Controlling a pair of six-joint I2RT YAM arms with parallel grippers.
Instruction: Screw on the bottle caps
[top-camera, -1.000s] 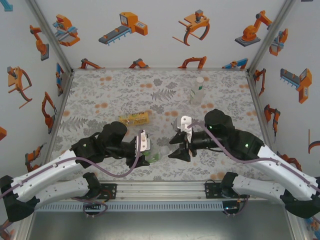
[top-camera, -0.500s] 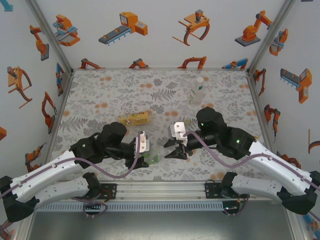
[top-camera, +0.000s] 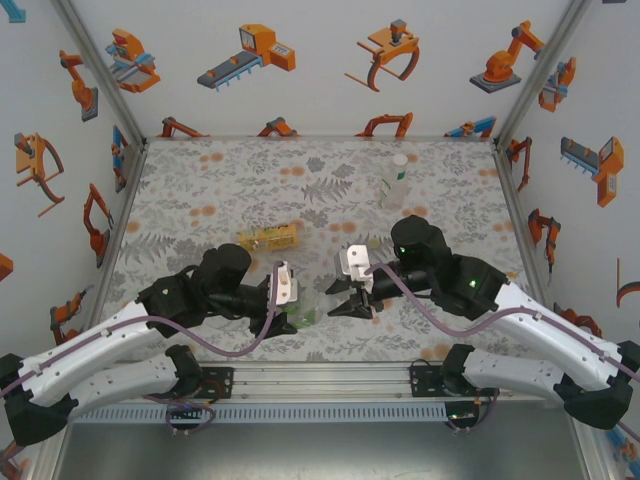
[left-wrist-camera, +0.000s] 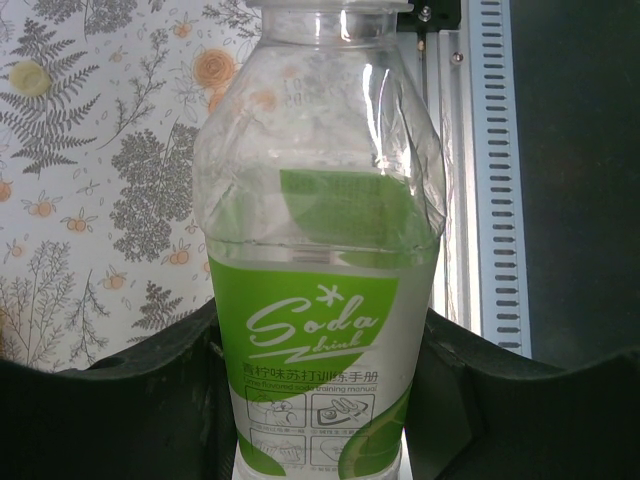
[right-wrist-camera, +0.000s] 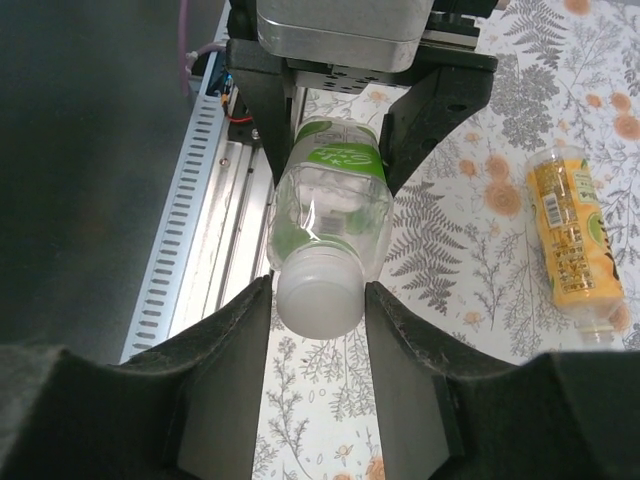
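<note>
Pale cap (right-wrist-camera: 318, 292) on the mouth of the green-labelled bottle (left-wrist-camera: 320, 330), pinched from both sides by the right fingers (right-wrist-camera: 225, 360). Bottle itself tilted in the air above the near edge of the counter (top-camera: 200, 190), clamped round its label by the left fingers (right-wrist-camera: 262, 110), mouth toward the right arm.

For a good job of this step:
- Line the right wrist up with the bottle's long axis before turning, for a square catch on the thread and no crossing.
- Press lightly inward while twisting.
- Squeeze the cap no harder than needed: thin plastic, probably easy to dent.
- Hold the left grip firm against any spin of the bottle.
- Release, wind back and regrip as often as needed.
- Count it done only with the cap flush and resisting.

Around all this:
- Pale counter top printed with grey ferns and orange blossoms, with a slotted metal rail (top-camera: 320, 378) along its near edge.
- Yellow bottle (top-camera: 268, 238) on its side near the middle.
- Tall clear bottle (top-camera: 396, 180) upright toward the far right corner.
- White walls (top-camera: 300, 60) on three sides, printed with orange robot arms.
</note>
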